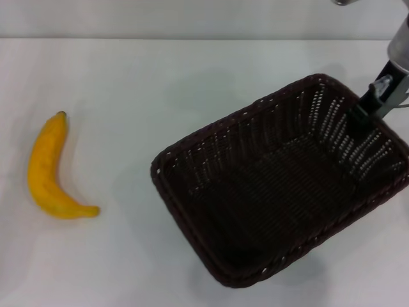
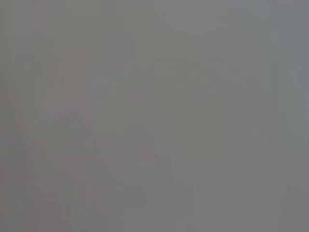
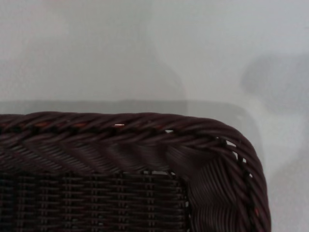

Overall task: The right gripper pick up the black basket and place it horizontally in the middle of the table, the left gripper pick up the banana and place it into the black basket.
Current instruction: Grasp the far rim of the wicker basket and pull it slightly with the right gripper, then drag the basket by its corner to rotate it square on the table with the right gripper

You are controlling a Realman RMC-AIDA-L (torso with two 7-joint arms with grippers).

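The black basket (image 1: 275,185) sits askew at the right of the white table (image 1: 128,96), open side up, one corner pointing toward me. My right gripper (image 1: 362,115) comes in from the upper right and is closing over the basket's far right rim. The right wrist view shows only a corner of the braided rim (image 3: 145,128) with the table behind it. The banana (image 1: 46,171) lies alone on the table at the left, stem at the near end. My left gripper is out of view; the left wrist view shows only plain grey.
The table's far edge (image 1: 192,38) runs along the top of the head view. Bare tabletop lies between the banana and the basket.
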